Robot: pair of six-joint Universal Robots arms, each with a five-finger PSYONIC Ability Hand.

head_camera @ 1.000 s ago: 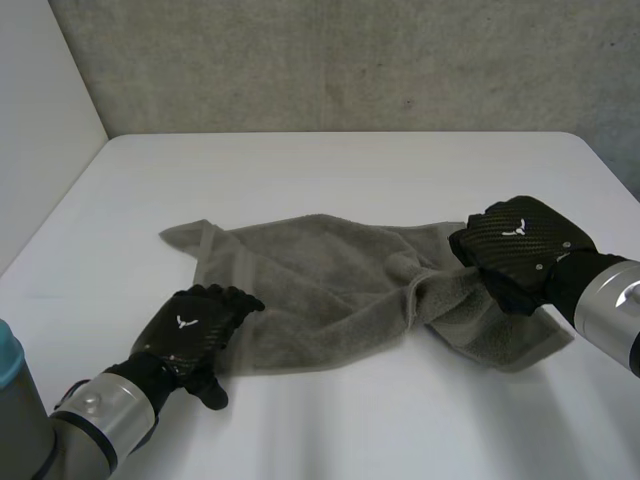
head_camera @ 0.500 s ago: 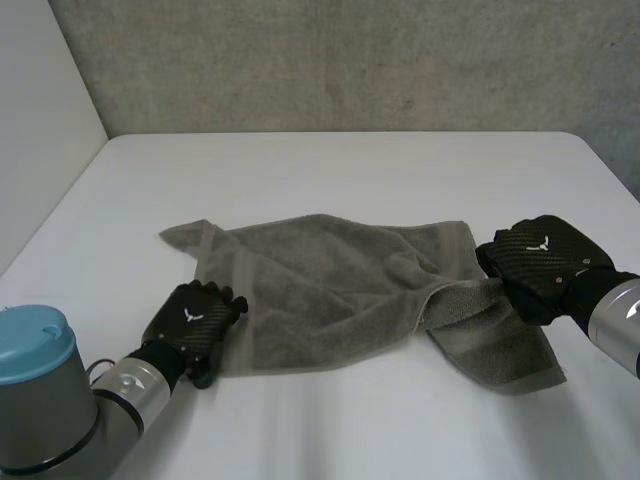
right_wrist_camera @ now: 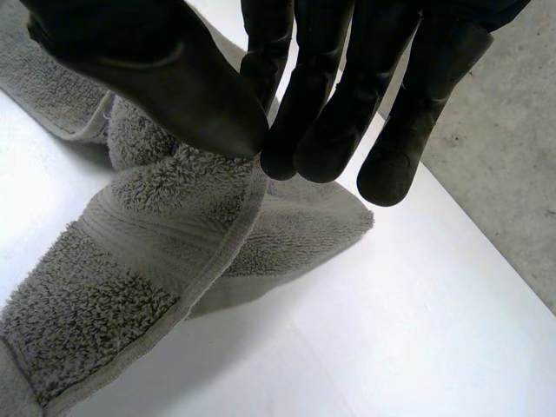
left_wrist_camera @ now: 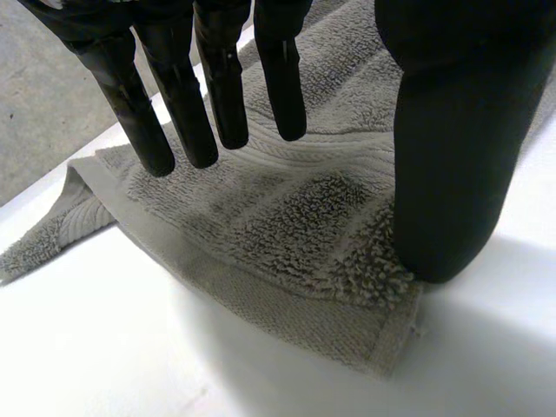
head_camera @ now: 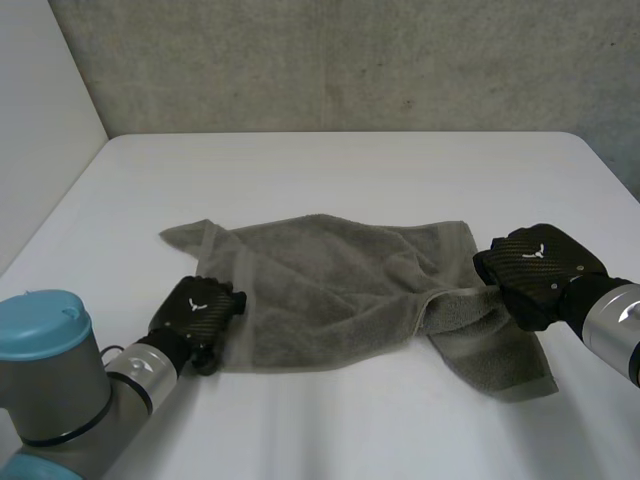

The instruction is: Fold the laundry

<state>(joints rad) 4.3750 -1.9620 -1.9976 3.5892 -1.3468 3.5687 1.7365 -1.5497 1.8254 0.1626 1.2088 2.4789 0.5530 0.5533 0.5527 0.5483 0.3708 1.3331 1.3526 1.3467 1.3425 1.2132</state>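
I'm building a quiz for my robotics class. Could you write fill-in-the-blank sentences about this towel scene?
The grey towel lies on a ____ table.
The left hand rests its thumb on the towel's near ____.
The right hand pinches a raised fold between fingers and ____.
Missing: white; corner; thumb.

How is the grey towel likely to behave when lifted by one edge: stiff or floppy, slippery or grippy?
Probably floppy: the towel bunches into soft folds where the right hand pinches it. Its looped pile looks grippy, so it likely won't slip.
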